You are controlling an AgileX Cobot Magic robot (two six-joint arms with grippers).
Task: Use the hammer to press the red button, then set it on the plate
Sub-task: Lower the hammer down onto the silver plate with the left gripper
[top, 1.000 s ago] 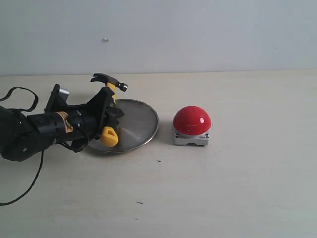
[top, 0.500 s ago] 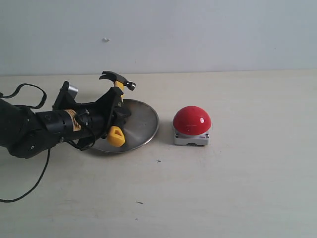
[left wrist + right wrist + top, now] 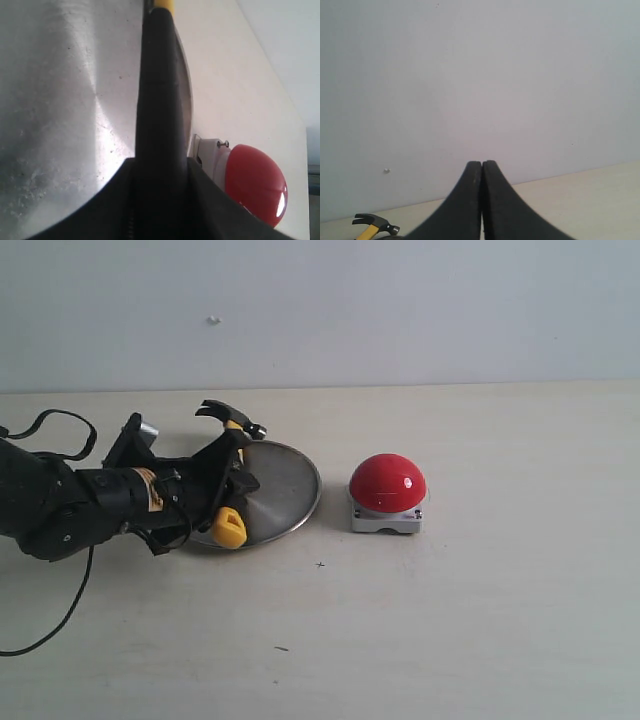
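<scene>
My left gripper (image 3: 230, 476) is shut on the black grip of the hammer (image 3: 229, 416), over the left part of the silver plate (image 3: 288, 488). The dark head points to the back and the yellow end (image 3: 228, 530) hangs at the plate's front rim. Whether the hammer touches the plate I cannot tell. The red button (image 3: 387, 483) sits on its grey base to the right of the plate, apart from it. In the left wrist view the handle (image 3: 157, 95) runs out of the gripper (image 3: 159, 167) across the plate (image 3: 60, 100), with the button (image 3: 256, 182) beyond. The right gripper (image 3: 482, 166) is shut and empty; the hammer (image 3: 372, 223) shows far off.
The pale table (image 3: 450, 620) ends at a white wall behind. A black cable (image 3: 60, 615) trails from the left arm across the table's left side. The right arm is outside the exterior view.
The left gripper carried the hammer to the right over the plate, then came down and slightly back left. The button, the plate and the right gripper have stayed put.
</scene>
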